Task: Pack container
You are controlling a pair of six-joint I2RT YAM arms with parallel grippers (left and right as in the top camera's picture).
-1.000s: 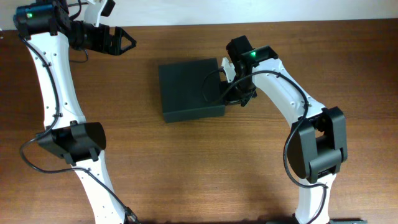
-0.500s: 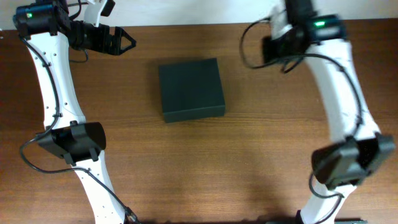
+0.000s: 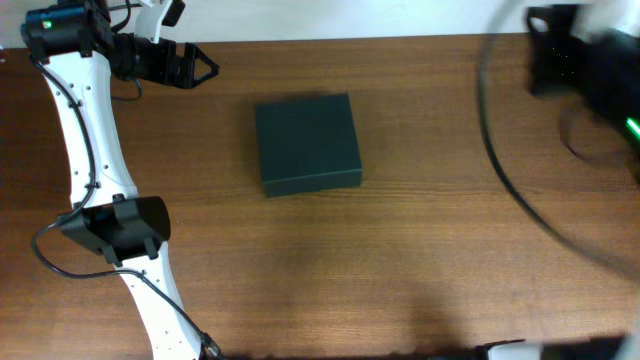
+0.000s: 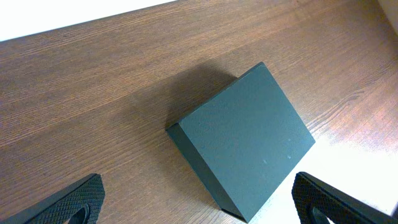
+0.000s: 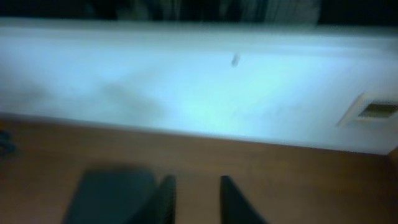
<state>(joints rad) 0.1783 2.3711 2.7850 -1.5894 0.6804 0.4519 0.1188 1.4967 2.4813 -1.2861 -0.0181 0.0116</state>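
wood-grain table point(image 3: 400, 250) bears the closed container point(image 3: 307, 143), white wall point(image 5: 199, 81) behind.

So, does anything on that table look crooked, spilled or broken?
Nothing much. The container sits shut and whole on the table, turned slightly askew to its edge; no spill shows. The only oddity is the right arm, a blur in the overhead view.
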